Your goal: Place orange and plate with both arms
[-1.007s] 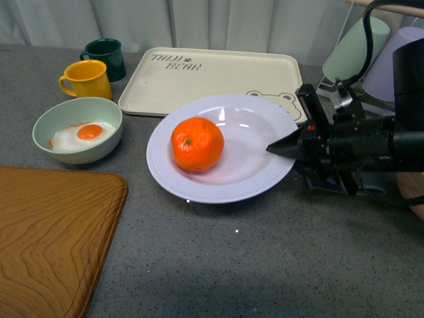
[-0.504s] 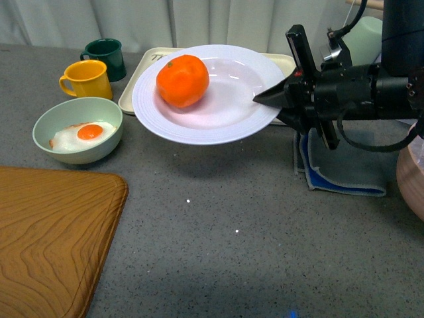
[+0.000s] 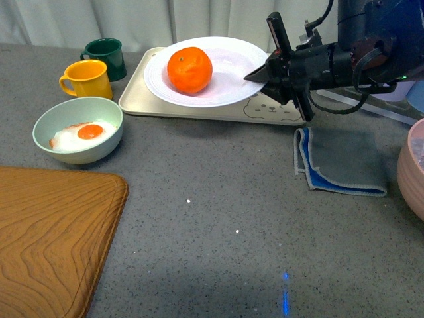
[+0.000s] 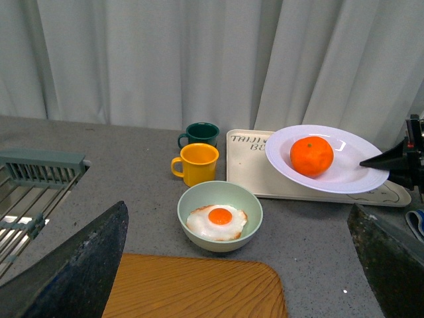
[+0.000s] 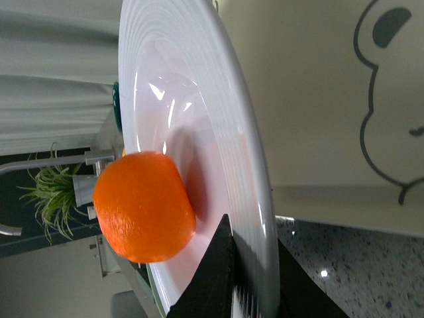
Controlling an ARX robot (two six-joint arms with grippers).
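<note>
Clamping plate (image 3: 225, 93) rim: right gripper (image 3: 257, 77).

Kitchen: speckled counter (image 3: 218, 218), yellow mug (image 3: 86, 78), drying rack (image 4: 26, 205)

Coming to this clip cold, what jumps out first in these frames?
First is the bright orange sitting on the white plate, which the right gripper pinches by its rim over the beige tray at the back of the counter. Next comes the fried egg in the pale green bowl to the left, with the yellow mug just behind it.
</note>
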